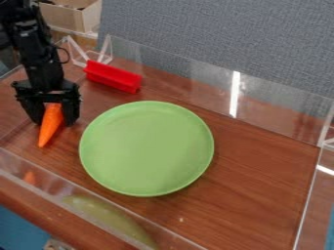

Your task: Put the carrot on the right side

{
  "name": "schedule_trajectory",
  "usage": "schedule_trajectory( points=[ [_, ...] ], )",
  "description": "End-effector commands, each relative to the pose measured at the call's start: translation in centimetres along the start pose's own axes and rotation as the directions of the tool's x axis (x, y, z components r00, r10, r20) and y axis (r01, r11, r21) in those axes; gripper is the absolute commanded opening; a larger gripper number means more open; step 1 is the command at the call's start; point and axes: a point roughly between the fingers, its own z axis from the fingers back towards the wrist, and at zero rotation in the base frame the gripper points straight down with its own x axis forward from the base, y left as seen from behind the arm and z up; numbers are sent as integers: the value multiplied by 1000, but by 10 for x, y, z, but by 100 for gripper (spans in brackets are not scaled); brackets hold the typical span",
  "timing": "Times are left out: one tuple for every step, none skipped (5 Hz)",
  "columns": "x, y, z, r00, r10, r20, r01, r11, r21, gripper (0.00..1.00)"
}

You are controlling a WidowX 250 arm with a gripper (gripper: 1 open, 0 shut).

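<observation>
The small orange carrot (50, 127) lies on the wooden table (261, 166) at the left, just left of the green plate (145, 146), its point toward the near edge. My black gripper (49, 108) hangs straight down over the carrot's upper end. Its jaws are open and straddle that end, one finger on each side. The carrot rests on the table, and I cannot tell whether the fingers touch it.
A red rectangular block (112, 76) lies behind the plate at the back left. Clear plastic walls (261, 93) fence the table at the back, right and front. A yellow-green shape (111, 217) sits below the front wall.
</observation>
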Motion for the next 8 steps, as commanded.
schedule_trajectory(
  points=[
    [11,5,9,999,6,40,-7,1000,25,0],
    [10,5,10,999,5,51,-6,1000,28,100],
    [9,6,12,998,9,57,-11,999,30,100],
    [9,6,12,998,13,57,-15,999,29,0],
    [6,0,32,996,46,76,-47,999,4,0],
    [5,-9,57,991,80,104,-78,997,-27,0],
    [0,-35,85,987,108,122,-99,992,-77,0],
    [-7,-73,103,990,87,114,-73,990,-118,0]
  ],
)
